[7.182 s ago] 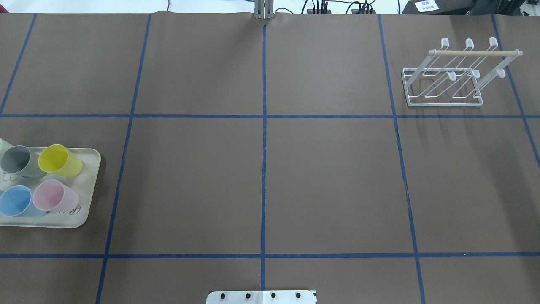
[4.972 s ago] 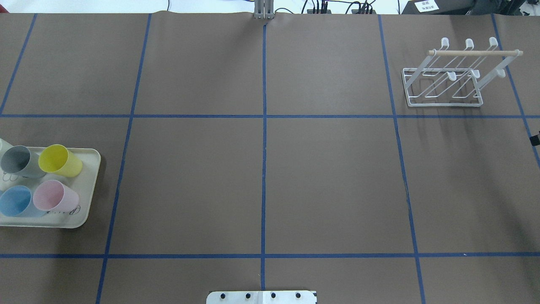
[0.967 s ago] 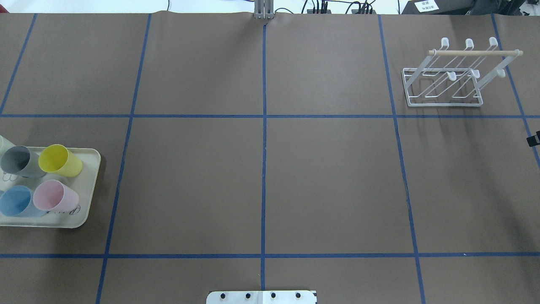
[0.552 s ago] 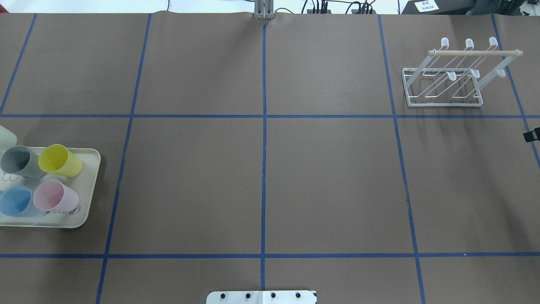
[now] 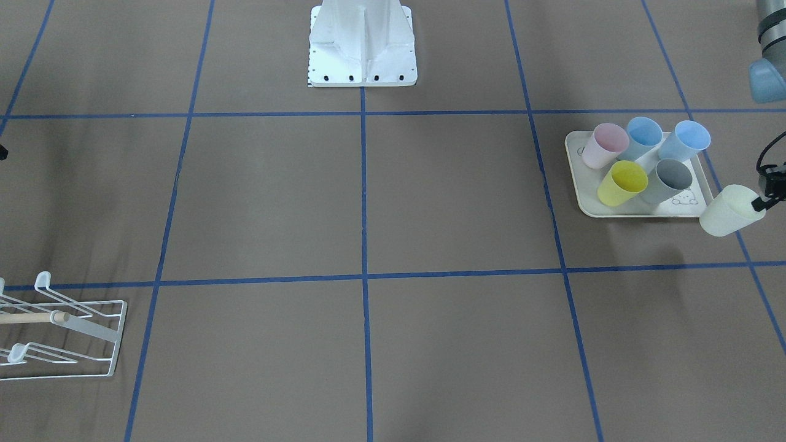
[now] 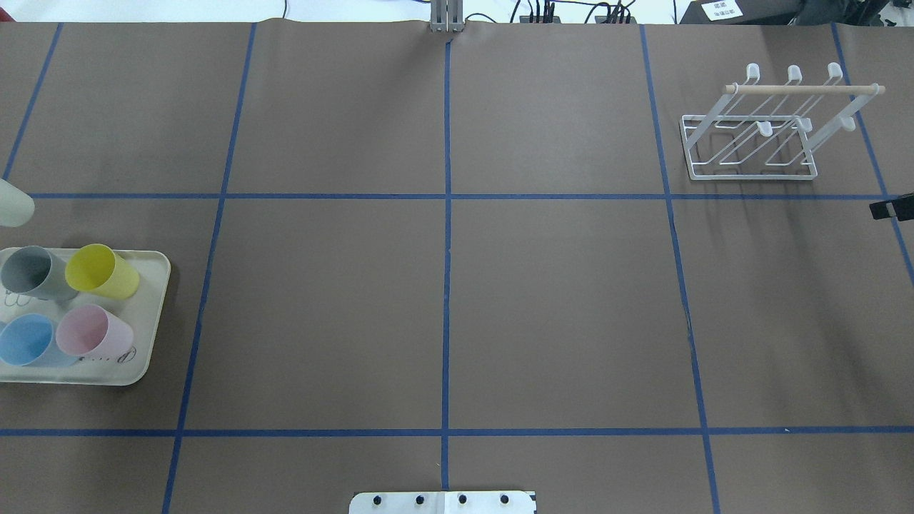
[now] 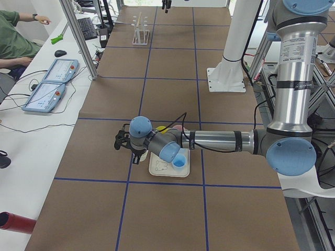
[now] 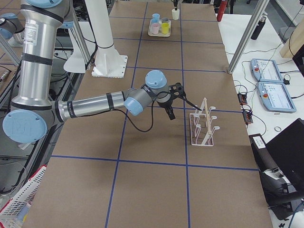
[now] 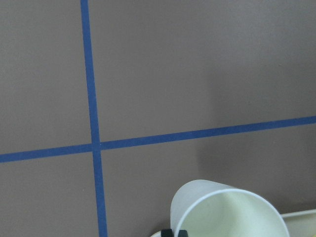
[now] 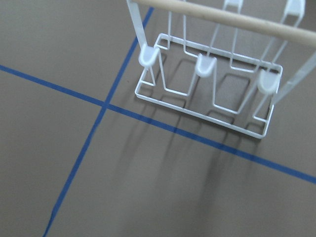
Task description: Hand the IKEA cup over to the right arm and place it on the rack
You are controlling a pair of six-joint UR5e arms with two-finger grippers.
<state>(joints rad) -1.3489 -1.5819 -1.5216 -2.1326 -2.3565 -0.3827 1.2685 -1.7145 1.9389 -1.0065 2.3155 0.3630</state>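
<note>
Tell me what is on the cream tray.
Five cups stand on the tray: pink cup, blue cup, second blue cup, yellow cup, grey cup. They cover only part of the floor beneath.

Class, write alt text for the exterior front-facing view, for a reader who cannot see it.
At the right edge, the robot's left end effector holds a pale cup by its rim, tilted, beside a cream tray of five coloured cups. A white wire rack sits at the bottom left of the brown, blue-gridded table.
</note>
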